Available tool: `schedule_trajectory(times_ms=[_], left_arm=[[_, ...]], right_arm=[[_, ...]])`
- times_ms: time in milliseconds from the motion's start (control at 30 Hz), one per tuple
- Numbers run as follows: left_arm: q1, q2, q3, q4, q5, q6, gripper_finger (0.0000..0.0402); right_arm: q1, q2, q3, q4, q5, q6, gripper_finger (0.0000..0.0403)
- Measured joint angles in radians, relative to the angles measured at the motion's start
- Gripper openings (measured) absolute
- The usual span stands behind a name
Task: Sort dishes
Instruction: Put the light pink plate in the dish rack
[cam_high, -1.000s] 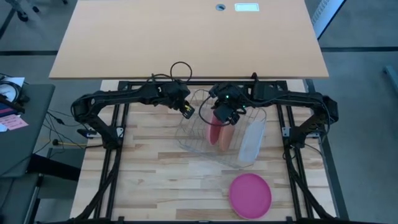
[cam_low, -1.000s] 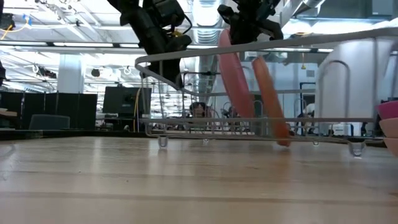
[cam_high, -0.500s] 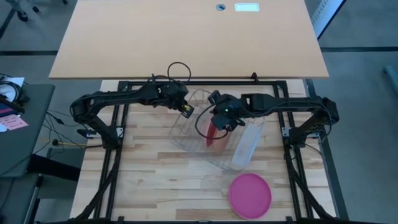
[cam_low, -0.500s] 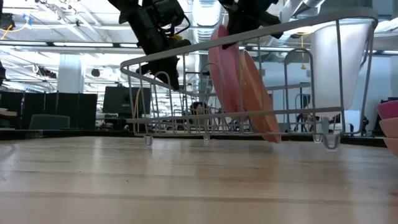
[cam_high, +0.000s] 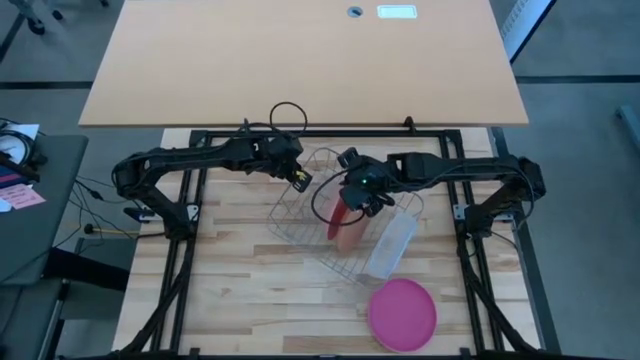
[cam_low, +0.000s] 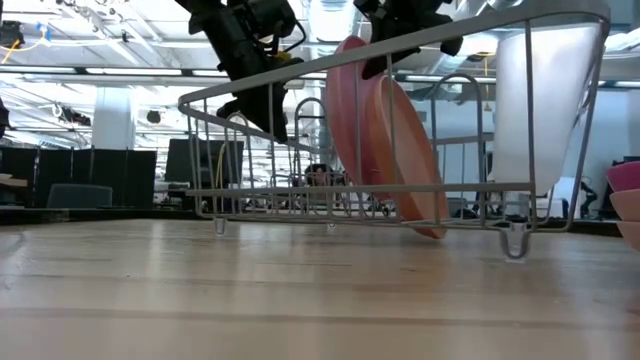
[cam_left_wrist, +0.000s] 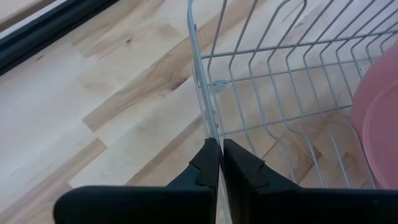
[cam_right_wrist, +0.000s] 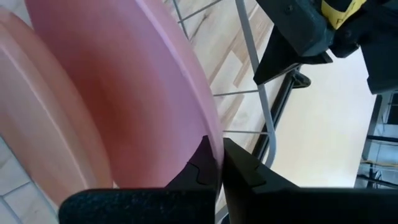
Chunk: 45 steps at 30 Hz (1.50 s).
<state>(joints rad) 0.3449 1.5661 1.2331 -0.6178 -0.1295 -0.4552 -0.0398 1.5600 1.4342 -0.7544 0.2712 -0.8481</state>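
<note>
Our right gripper (cam_right_wrist: 217, 163) has its fingers pinched on the top edge of the pink plate (cam_right_wrist: 124, 87), which stands on edge inside the wire rack (cam_high: 318, 222). Just beside it, the orange plate (cam_right_wrist: 37, 124) leans in the same rack. Our left gripper (cam_left_wrist: 217, 163) is pressed together on the rack's rim wire at its far left corner; in the low view the rack sits flat on the table. A clear tub (cam_high: 390, 243) stands in the rack's right end, close to the plates. The magenta plate (cam_high: 402, 313) lies flat on the table (cam_high: 230, 300), near the front edge and close to the rack's front corner. Both arms reach inward from the back corners of the frame, wrists angled down over the rack, the right arm stretched across the tub's far end.
</note>
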Motion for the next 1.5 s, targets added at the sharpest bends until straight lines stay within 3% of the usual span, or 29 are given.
schedule_trajectory(times_ms=[200, 733, 1033, 1333, 1500], left_arm=[[-0.016, -0.003, 0.0, -0.005, 0.005, -0.014, 0.0004], [-0.016, -0.027, -0.003, -0.063, -0.17, -0.146, 0.0], [-0.033, -0.048, -0.003, -0.137, -0.246, -0.239, 0.0], [-0.043, -0.065, -0.003, -0.119, -0.241, -0.184, 0.0002], [-0.048, -0.068, -0.002, -0.109, -0.239, -0.128, 0.0043]], right_arm=[[0.0, 0.0, 0.0, -0.001, -0.007, 0.005, 0.001], [-0.074, -0.001, 0.001, 0.111, 0.02, -0.255, 0.0011], [-0.121, -0.001, 0.001, 0.121, 0.019, -0.286, 0.0011], [-0.12, -0.001, 0.001, 0.283, 0.015, -0.282, 0.0011], [-0.133, -0.001, 0.001, 0.345, 0.016, -0.282, 0.0011]])
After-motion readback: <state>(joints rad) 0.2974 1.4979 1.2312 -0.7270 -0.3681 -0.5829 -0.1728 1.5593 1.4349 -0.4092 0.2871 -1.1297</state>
